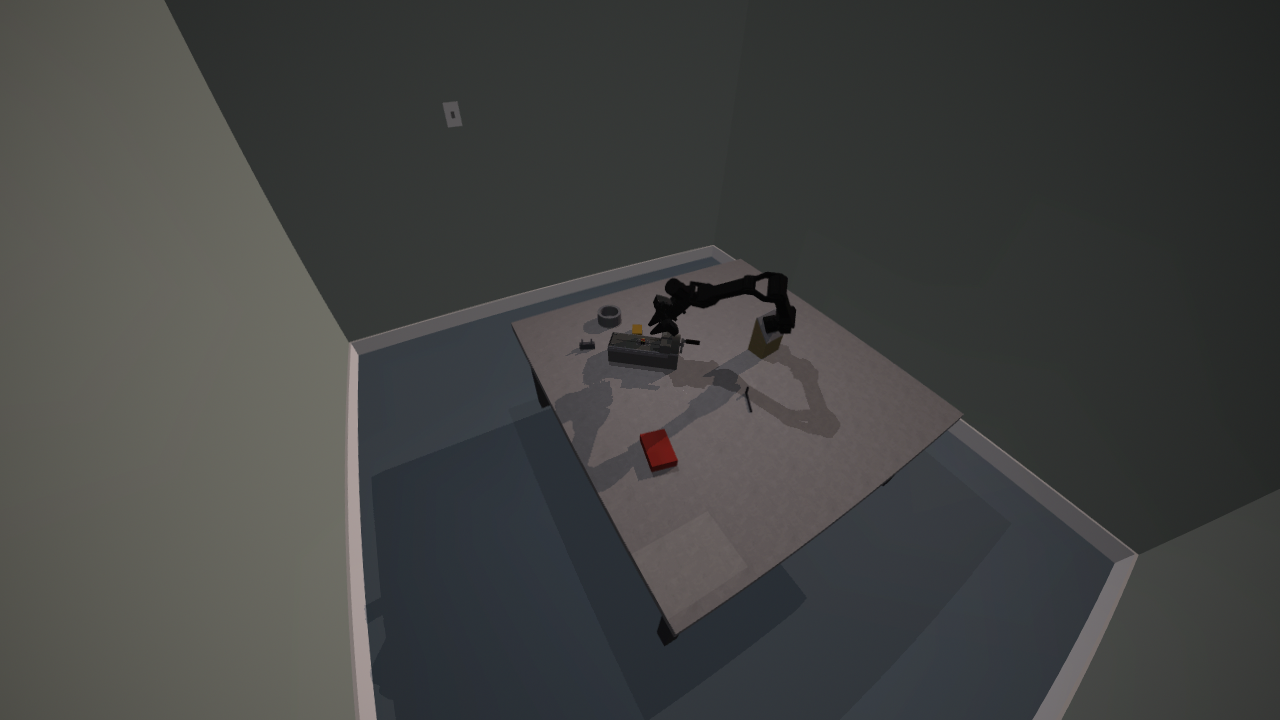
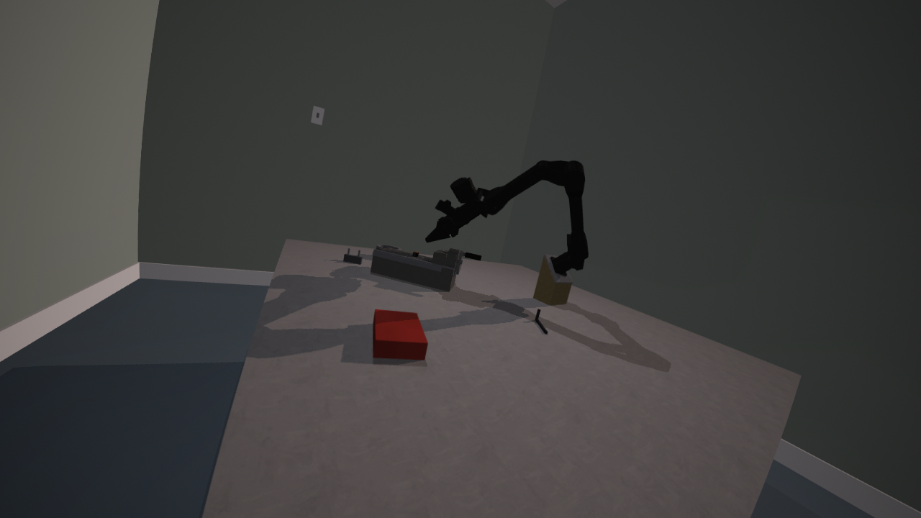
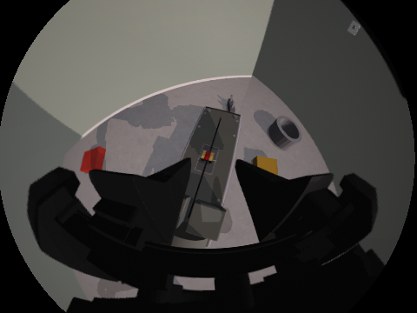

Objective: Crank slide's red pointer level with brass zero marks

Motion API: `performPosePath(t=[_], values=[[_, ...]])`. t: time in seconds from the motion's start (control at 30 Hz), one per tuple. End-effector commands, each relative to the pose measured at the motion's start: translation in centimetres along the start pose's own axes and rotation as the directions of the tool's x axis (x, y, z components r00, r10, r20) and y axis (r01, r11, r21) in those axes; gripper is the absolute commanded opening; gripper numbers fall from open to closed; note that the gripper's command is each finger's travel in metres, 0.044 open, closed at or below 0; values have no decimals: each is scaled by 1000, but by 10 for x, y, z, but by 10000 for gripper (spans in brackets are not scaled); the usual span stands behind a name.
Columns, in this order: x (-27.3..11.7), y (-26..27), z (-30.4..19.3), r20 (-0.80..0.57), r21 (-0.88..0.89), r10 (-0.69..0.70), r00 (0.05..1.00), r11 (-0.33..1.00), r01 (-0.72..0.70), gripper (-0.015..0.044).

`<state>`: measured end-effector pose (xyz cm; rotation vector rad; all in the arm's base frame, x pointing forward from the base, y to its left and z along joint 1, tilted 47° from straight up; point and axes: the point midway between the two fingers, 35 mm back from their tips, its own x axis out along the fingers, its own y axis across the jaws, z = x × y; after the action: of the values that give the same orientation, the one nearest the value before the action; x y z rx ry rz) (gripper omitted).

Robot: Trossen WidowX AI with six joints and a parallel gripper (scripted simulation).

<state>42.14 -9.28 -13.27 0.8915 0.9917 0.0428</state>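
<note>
The machine [image 1: 642, 357] [image 2: 411, 269] [image 3: 225, 135] is a long grey box with a dark slot along its top. The red pointer [image 3: 208, 156] sits at the slot between two brass marks [image 3: 203, 156] [image 3: 213, 156]. It looks about level with them, but I cannot tell if exactly. The black crank handle [image 1: 691, 342] [image 2: 473, 257] sticks out at the end nearer the arm; it is hidden in the wrist view. My gripper [image 1: 659, 327] [image 2: 427, 240] [image 3: 214, 163] is open and empty, above the machine's top and away from the handle.
A grey ring [image 1: 608, 317] [image 3: 284, 133], a yellow block [image 1: 637, 329] [image 3: 266, 165] and a small two-pinned part [image 1: 586, 344] [image 2: 352, 259] stand near the machine. A red block [image 1: 657, 449] [image 2: 398, 334] [image 3: 93, 160] and a thin black angled piece [image 1: 748, 400] [image 2: 541, 324] lie farther off.
</note>
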Motion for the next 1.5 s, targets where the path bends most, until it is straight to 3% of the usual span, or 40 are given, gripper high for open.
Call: performPosePath(t=[0.0, 0.2, 0.77, 1.33, 1.37, 1.47], values=[[0, 0, 0, 0, 0, 0, 1000, 1000, 0, 151], [0, 0, 0, 0, 0, 0, 1000, 1000, 0, 0], [0, 0, 0, 0, 0, 1, 1000, 1000, -1, 0], [0, 0, 0, 0, 0, 1, 1000, 1000, -1, 440], [0, 0, 0, 0, 0, 1, 1000, 1000, -1, 440], [0, 0, 0, 0, 0, 1, 1000, 1000, -1, 361]])
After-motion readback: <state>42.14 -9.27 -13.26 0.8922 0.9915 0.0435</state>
